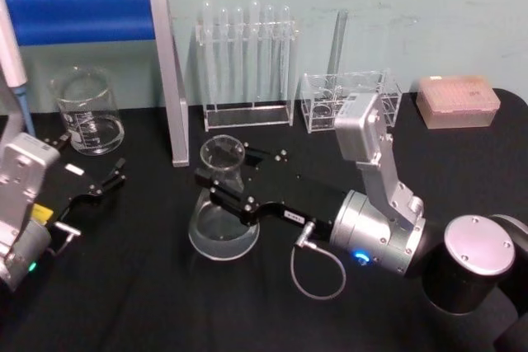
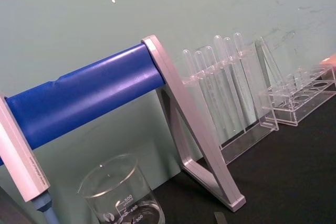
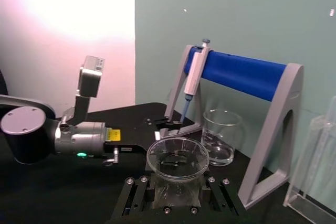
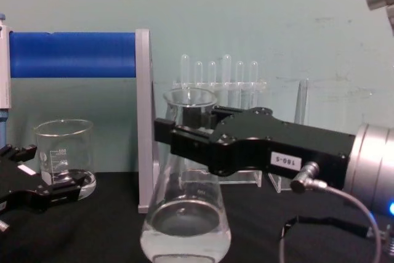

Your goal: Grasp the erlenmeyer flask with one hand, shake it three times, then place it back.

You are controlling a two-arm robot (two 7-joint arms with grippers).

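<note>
Holding the flask (image 1: 223,232) by the neck with the right gripper (image 1: 223,166), jaws clenched on the glass just under the flared rim, one finger on each side. Held up with the wide base off the table (image 1: 148,302), a little clear liquid at the bottom, just beside the grey leg of the stand (image 1: 169,80) and well apart from the beaker (image 1: 87,113). Looks like the lift after the grasp, though this is only a judgement.

To do the step well: keep the grip firm, because smooth glass can slide in the pads. Lift straight up first, until the base is free of the table. Shake with short and even moves, away from the stand leg and from the rack (image 1: 247,63) behind. Keep the mouth upward, so that no liquid comes out. Set the base down flat before releasing.

Left gripper (image 1: 89,166) parked at the left of the table, near the beaker, fingers spread and holding nothing.
</note>
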